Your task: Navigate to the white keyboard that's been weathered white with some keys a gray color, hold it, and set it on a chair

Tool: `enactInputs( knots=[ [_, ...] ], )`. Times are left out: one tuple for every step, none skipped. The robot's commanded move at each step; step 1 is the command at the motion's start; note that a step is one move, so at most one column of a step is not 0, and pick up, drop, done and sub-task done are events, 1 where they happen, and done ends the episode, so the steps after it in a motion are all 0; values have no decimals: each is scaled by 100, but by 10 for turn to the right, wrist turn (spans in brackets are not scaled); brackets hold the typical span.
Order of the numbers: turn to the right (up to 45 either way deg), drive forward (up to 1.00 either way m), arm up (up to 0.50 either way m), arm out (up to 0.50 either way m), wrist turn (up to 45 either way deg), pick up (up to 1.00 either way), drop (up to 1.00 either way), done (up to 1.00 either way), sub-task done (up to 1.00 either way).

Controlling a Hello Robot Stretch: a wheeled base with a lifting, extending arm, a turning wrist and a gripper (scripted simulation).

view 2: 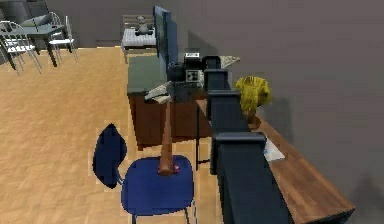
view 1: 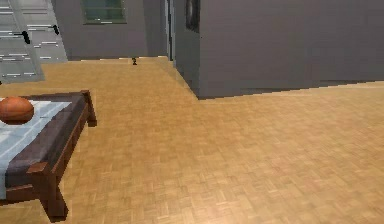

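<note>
- Gripper (view 2: 182,80) at the far end of the arm (view 2: 236,150), by the wooden desk (view 2: 150,122); cannot tell finger spread, nor whether anything is held.
- Pale flat keyboard (view 2: 158,94) on the desk's edge, just beside the gripper.
- Blue chair (view 2: 150,188) before the desk, brown bat (view 2: 165,140) propped on its seat.
- Orange ball (view 1: 14,108) on a dark low bed (view 1: 62,128).

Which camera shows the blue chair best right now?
The arm side view: the blue chair stands beside the desk, seat and backrest plain to see, a brown stick rising from its seat. The forward view faces floor, a low dark bed and a grey wall.
</note>
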Motion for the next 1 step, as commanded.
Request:
enactInputs(
  knots=[
    [0,0,0,0,-450,0,0,0,0]
  ],
)
